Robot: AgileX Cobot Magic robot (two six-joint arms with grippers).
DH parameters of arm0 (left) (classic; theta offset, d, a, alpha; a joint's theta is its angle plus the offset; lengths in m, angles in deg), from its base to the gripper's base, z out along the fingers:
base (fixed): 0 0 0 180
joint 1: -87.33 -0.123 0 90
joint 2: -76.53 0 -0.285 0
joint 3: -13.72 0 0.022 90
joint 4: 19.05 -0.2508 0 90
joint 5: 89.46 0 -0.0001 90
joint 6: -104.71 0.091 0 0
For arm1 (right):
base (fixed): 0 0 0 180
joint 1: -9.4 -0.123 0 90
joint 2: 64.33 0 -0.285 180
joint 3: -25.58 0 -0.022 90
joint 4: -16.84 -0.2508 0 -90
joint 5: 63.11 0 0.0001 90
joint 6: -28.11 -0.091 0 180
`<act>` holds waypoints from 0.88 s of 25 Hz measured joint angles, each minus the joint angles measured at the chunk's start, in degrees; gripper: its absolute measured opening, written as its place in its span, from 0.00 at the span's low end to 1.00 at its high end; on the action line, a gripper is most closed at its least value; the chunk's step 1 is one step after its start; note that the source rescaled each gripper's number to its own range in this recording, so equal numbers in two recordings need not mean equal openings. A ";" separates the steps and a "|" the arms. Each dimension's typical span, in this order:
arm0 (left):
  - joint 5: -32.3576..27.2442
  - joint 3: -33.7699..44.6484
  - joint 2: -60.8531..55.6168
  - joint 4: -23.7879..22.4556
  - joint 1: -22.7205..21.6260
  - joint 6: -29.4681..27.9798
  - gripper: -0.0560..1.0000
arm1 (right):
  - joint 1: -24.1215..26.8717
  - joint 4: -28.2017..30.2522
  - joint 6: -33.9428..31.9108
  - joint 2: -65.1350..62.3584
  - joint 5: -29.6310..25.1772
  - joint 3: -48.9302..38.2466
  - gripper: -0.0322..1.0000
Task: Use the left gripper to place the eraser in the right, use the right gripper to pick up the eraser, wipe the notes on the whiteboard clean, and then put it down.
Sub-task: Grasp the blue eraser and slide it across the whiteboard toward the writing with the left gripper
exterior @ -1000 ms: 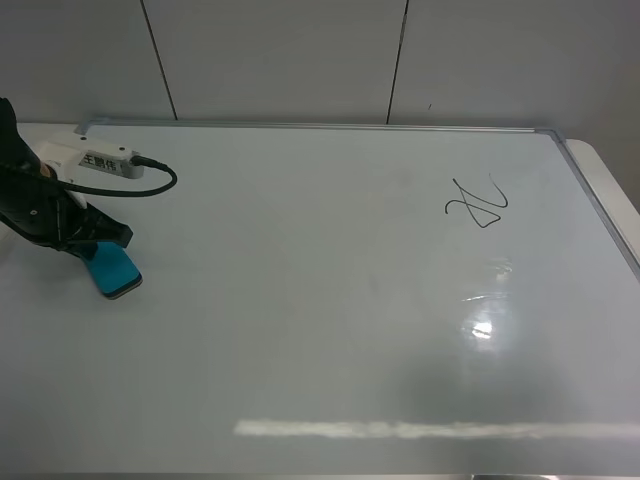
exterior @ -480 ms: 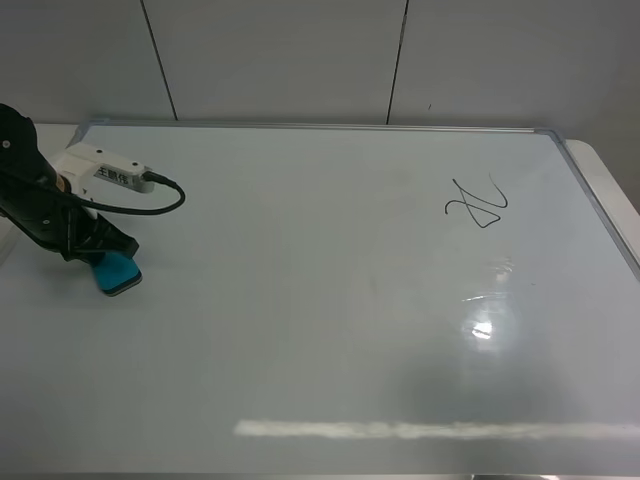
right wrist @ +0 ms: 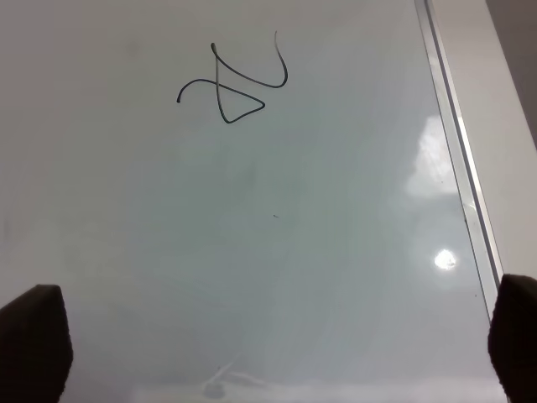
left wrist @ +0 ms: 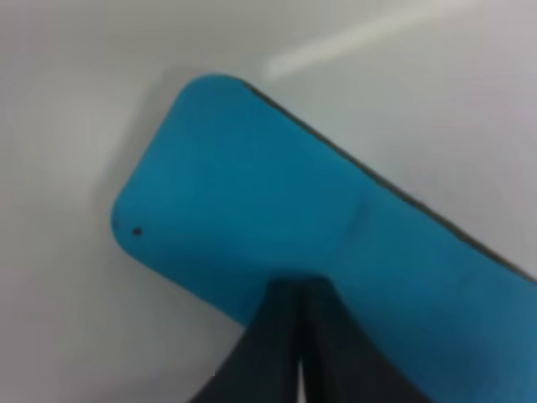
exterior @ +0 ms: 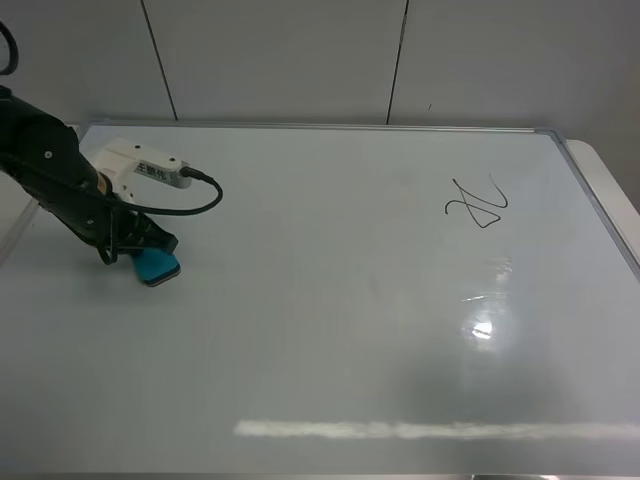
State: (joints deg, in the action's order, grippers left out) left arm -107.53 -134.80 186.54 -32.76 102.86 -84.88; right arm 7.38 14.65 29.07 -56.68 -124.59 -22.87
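Observation:
The teal eraser is at the left of the whiteboard, held by my left gripper, which is shut on it. In the left wrist view the eraser fills much of the frame, and the dark fingertips meet on its near edge. I cannot tell whether it touches the board. The notes are a black scribble at the board's far right, also in the right wrist view. My right gripper is open over the whiteboard, short of the notes, and it is out of the exterior view.
A white module with a black cable rides on the left arm. The board's silver frame runs along the right side, with a white table edge beyond it. A grey panelled wall stands behind.
My left gripper has closed on the eraser and carried it to the right and slightly toward the back of the board. The notes are unchanged.

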 joint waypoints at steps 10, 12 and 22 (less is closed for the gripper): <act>7.78 -2.78 5.88 0.92 16.69 -18.68 0.05 | 0.00 0.00 0.00 0.00 0.00 0.00 1.00; 8.12 -4.96 7.41 1.41 20.68 -20.39 0.05 | 0.00 0.00 0.00 0.00 0.00 0.00 1.00; 0.45 -23.63 18.53 1.85 33.23 -26.09 0.05 | 0.00 0.00 0.00 0.00 0.00 0.00 1.00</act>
State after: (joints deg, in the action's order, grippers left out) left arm -107.08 -158.42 205.08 -30.91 136.09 -110.96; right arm 7.38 14.65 29.07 -56.68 -124.59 -22.87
